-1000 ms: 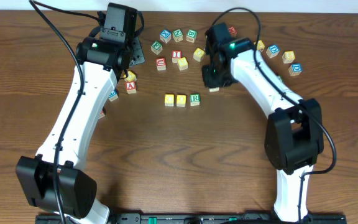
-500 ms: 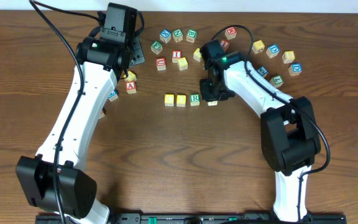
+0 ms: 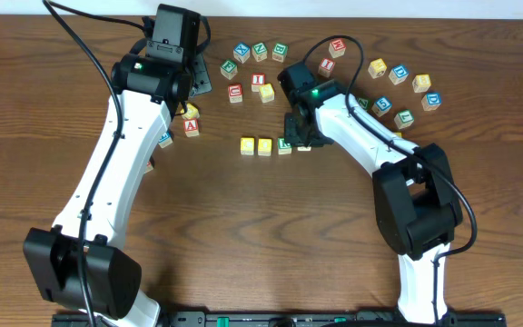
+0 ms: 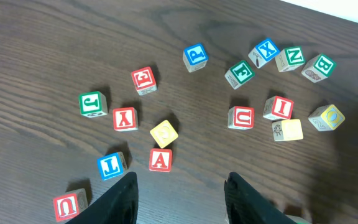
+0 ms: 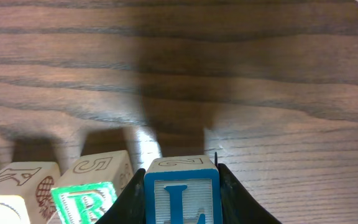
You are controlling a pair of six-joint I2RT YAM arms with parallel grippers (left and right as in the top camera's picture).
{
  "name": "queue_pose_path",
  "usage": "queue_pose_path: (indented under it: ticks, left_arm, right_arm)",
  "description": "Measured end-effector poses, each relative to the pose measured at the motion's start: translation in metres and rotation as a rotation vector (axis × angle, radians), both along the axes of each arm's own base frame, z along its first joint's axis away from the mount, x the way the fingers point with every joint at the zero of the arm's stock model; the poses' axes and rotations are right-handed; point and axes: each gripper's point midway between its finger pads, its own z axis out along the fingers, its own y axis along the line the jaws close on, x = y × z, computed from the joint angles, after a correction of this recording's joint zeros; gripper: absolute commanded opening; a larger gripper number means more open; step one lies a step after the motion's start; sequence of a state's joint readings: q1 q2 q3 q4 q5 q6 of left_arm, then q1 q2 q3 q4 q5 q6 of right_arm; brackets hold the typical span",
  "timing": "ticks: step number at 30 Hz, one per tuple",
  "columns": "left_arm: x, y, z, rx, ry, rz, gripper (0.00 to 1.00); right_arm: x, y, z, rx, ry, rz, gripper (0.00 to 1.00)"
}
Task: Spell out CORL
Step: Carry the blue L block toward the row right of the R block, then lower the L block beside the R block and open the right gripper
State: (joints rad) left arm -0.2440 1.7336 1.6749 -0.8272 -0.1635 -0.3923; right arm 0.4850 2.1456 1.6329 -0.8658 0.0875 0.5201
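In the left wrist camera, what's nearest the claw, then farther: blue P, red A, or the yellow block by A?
1. red A block, just above the left claw.
2. yellow block, just beyond the A.
3. blue P block, up top.

I see the whole table straight down from overhead. The left wrist looks down from high on scattered blocks. The right wrist sits low, close against the block row that overhead also shows.

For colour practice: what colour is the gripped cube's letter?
Blue, on the L cube; clearest in right wrist view.
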Motion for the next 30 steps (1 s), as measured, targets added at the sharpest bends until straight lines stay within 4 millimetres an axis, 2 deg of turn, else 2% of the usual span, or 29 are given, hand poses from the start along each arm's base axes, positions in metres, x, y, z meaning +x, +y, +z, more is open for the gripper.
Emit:
queue_pose_path:
  ticks: [12,19,30]
  left_arm:
    - [0.000,0.000,0.000,0.000,0.000,0.000,0.45]
    - [0.000,0.000,0.000,0.000,0.000,0.000,0.45]
    - [0.000,0.000,0.000,0.001,0.002,0.000,0.45]
  right_arm:
    - [-0.004,-0.003,-0.011,-0.015,-0.001,-0.007,0.23]
    - [-0.003,-0.003,-0.011,-0.013,-0.003,-0.014,0.33]
    - [-0.001,-0.001,-0.011,-0.003,-0.014,-0.014,0.38]
